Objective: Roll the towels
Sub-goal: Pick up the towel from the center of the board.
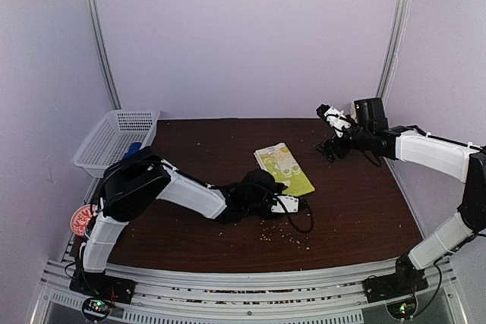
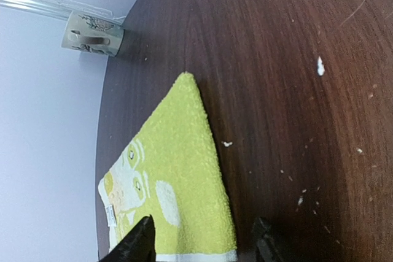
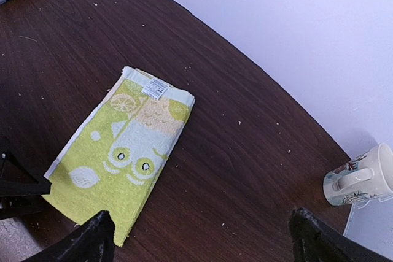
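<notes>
Yellow-green towel lies flat — rolling not begun. Left gripper straddles its near hem, half-open, seemingly gripping nothing — next, pinch and turn.

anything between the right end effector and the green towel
Only bare tabletop lies between the right end effector and the yellow-green towel; the top and right wrist views show it.

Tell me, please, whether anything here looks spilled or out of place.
Yes: pale crumbs lie scattered over the dark brown wooden table, thickest near its front edge beside the folded yellow-green patterned towel, which lies askew to the table's edges.
</notes>
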Controlling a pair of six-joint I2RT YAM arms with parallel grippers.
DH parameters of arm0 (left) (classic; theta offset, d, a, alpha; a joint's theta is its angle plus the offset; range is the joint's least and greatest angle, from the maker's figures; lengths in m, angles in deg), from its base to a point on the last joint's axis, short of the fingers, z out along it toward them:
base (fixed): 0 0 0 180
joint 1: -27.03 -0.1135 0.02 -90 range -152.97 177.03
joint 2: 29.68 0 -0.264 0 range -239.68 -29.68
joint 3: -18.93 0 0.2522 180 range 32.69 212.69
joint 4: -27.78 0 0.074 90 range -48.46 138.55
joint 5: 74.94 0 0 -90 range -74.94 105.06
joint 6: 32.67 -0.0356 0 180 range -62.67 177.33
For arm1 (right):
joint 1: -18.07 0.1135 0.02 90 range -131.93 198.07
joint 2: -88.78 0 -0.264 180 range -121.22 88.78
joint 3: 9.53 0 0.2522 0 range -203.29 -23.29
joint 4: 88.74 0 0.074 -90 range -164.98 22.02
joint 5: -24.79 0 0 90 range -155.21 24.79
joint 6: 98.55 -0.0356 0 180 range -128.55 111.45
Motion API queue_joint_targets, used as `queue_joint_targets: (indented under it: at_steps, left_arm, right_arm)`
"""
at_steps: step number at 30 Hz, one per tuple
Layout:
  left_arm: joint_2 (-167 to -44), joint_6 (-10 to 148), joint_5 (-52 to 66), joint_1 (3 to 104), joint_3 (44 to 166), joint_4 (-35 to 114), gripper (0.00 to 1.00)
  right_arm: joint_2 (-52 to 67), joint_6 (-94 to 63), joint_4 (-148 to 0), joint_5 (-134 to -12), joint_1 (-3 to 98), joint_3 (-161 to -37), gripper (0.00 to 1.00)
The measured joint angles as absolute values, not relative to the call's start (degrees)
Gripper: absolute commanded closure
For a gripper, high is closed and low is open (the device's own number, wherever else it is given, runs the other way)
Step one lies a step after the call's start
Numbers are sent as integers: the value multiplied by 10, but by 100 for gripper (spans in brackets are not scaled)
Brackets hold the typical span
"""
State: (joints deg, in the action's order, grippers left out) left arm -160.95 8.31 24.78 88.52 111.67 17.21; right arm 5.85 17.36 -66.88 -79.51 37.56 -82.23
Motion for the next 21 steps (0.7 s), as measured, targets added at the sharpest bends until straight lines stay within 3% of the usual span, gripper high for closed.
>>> queue_joint_targets:
  at_steps: [8, 18, 21]
  left_arm:
    - [-1620, 83, 263, 885, 1121, 169, 59]
    - [-1628, 93, 270, 883, 1121, 174, 95]
    - [-1628, 93, 268, 881, 1118, 175, 100]
  right_arm:
    - [58, 183, -669, -795, 377, -822, 0]
    - [58, 196, -669, -801, 381, -822, 0]
    - [58, 201, -669, -806, 383, -822, 0]
